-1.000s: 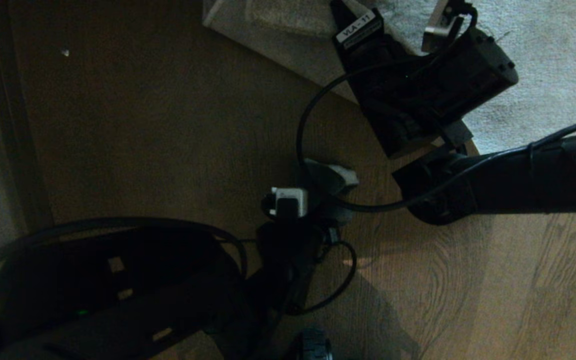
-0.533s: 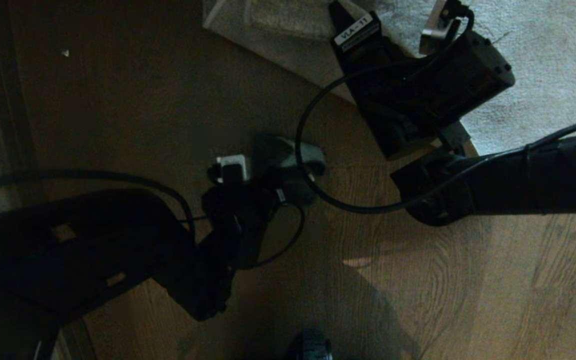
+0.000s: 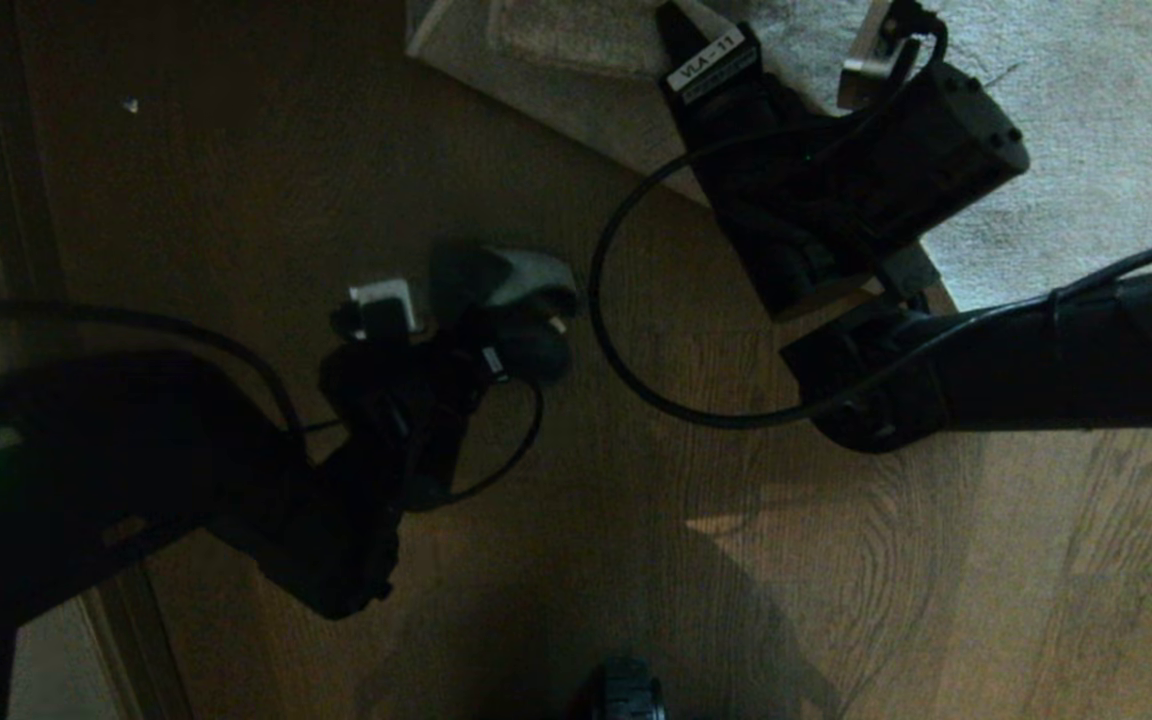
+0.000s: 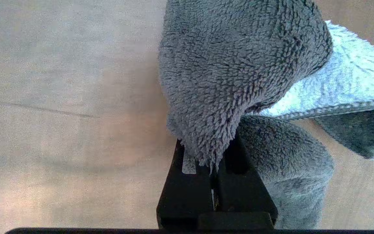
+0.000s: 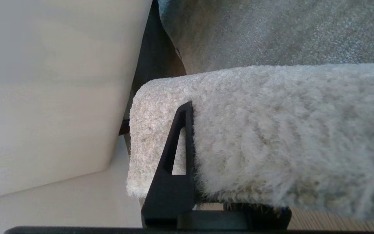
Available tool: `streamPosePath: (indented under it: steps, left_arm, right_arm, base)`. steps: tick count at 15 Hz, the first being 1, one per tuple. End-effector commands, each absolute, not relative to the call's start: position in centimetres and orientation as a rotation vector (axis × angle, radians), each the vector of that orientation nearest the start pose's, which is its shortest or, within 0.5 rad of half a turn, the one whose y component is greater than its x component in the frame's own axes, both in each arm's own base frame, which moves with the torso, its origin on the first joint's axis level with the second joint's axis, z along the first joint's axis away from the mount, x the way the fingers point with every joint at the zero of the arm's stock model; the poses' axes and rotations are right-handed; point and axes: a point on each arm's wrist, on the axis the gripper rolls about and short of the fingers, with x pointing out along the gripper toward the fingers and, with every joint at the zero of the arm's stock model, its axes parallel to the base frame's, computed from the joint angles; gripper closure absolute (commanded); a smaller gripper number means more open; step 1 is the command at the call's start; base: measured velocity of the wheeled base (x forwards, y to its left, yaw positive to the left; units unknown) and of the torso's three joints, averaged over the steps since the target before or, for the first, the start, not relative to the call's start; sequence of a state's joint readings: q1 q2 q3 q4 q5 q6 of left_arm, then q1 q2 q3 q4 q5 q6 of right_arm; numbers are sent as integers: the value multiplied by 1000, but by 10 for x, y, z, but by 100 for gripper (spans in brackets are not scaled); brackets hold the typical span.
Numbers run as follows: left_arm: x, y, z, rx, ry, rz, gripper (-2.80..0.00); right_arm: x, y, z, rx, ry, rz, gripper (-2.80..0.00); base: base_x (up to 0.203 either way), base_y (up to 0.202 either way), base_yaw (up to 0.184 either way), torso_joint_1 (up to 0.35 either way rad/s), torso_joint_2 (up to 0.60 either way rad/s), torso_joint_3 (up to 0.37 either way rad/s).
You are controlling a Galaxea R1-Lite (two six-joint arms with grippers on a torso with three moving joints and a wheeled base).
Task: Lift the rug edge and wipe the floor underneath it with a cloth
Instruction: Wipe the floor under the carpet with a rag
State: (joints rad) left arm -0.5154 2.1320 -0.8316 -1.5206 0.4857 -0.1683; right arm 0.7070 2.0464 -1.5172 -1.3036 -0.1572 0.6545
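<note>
Grey cloth [image 4: 239,65] is clamped in left hand [image 4: 211,162], bunched beyond its fingertips.

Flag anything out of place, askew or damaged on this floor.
Only the rug edge is out of place: the right gripper has it clamped and folded back, on purpose. A small pale speck lies on the floor at far left. The cloth hangs bunched from the left gripper. No damage shows.

Right gripper [image 5: 203,195]: I can't see its second finger, buried under rug edge [image 5: 271,130].
Cloth [image 4: 239,81]: cut off by the left wrist view's edge.
</note>
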Motion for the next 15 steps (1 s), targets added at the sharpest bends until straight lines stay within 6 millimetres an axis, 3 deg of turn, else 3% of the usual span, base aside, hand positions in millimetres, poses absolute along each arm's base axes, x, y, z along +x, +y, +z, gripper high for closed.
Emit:
streamPosePath:
  steps: [1, 8, 15]
  left_arm:
    - [322, -163, 143, -301, -243, -32, 0]
    - [286, -120, 156, -278, -222, 35, 0]
    - [216, -92, 154, -237, -147, 28, 0]
  right_arm:
    - [305, 257, 316, 946, -532, 753, 0]
    - [304, 257, 317, 946, -532, 756, 0]
    - [300, 253, 320, 946, -534, 753, 0]
  base:
    - [0, 0, 0, 0, 0, 0]
    - [0, 0, 0, 0, 0, 0]
    - [0, 0, 0, 0, 0, 0]
